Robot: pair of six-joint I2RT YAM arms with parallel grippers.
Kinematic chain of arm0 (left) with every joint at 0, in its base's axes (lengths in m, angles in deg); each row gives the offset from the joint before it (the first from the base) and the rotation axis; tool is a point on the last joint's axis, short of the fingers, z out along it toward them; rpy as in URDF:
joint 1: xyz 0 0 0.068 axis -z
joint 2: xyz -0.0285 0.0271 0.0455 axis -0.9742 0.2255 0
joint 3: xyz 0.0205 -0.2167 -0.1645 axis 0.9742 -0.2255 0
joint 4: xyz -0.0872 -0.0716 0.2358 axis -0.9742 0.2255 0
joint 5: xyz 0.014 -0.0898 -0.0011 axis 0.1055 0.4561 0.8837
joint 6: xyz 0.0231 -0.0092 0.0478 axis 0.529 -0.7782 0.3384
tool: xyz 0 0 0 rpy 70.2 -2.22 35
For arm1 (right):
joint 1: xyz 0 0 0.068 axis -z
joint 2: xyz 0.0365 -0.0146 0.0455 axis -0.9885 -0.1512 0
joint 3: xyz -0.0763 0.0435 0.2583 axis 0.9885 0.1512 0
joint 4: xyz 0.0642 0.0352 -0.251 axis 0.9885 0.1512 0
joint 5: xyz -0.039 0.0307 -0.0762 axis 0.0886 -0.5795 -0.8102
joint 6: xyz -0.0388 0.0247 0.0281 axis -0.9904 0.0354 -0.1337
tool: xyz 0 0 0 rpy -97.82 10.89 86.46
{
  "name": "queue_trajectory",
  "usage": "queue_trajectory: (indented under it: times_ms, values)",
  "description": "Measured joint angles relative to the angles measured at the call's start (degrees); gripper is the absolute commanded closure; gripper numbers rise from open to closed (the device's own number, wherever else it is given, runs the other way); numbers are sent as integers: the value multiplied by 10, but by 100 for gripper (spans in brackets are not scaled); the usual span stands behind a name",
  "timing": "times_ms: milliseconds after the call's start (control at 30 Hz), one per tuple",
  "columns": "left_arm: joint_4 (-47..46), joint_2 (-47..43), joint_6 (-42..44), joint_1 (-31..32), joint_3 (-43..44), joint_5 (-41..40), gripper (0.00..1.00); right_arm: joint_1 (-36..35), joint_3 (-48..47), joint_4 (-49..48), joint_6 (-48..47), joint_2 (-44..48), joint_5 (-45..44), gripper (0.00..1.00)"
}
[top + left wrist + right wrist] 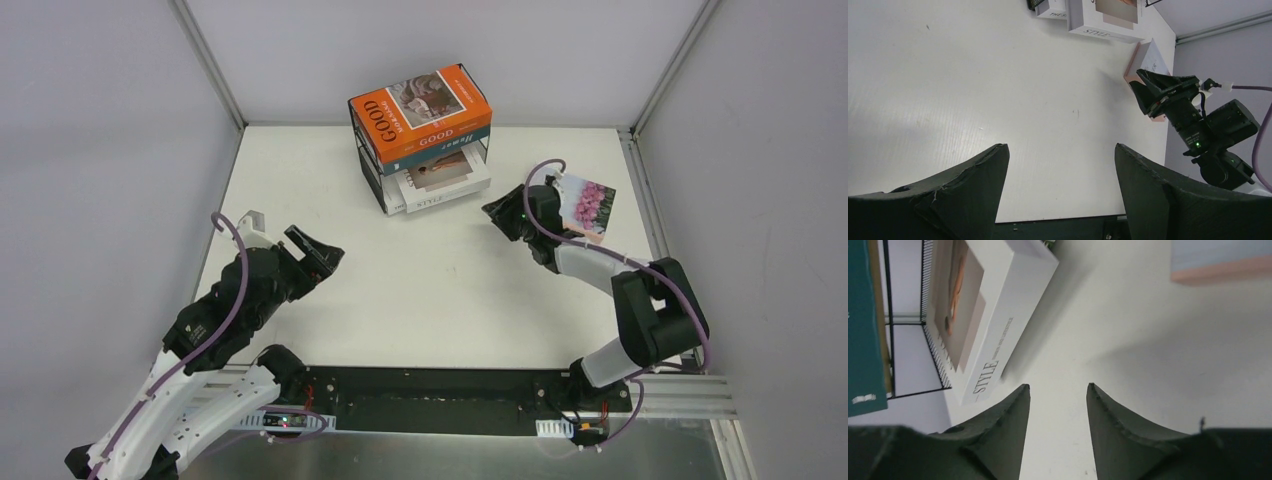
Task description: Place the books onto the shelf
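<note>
the pink-flower book [590,205] lies flat on the tabletop [420,290] near its right edge, not yet on the shelf [364,160]. the right end effector [497,212] is just beside it, fingers apart and holding nothing. the left end effector [318,252] is wide apart and holds nothing too. a flat book is hard to grab. the fingers could slip or push it off the edge. the style book [440,185] sticks out of the shelf and could get bumped. the middle has lots of room.

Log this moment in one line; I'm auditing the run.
left pincer: open, empty | right pincer: open, empty | pink-flower book: on table, beside right pincer, not shelved
</note>
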Motion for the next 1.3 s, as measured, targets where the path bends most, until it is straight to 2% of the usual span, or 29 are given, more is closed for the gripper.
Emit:
queue_trajectory:
  times_ms: [33, 100, 167, 533, 767, 1300]
  values:
    - [0, 0, 0, 0, 0, 0, 20, 9, -8, 16, -10, -2, -5, 52]
    - [0, 3, 0, 0, 0, 0, 20, 18, -27, 40, -23, -10, -11, 72]
    - [0, 5, 0, 0, 0, 1, 21, 21, -59, 61, -43, -29, -13, 75]
    - [0, -18, 0, 0, -5, 3, 21, 21, -218, 92, -64, -175, -1, 78]
    - [0, -22, 0, 0, -5, 3, 21, -11, -297, 101, -59, -247, 21, 78]
    - [0, -28, 0, 0, -9, 3, 21, -52, -342, 114, -49, -280, 44, 77]
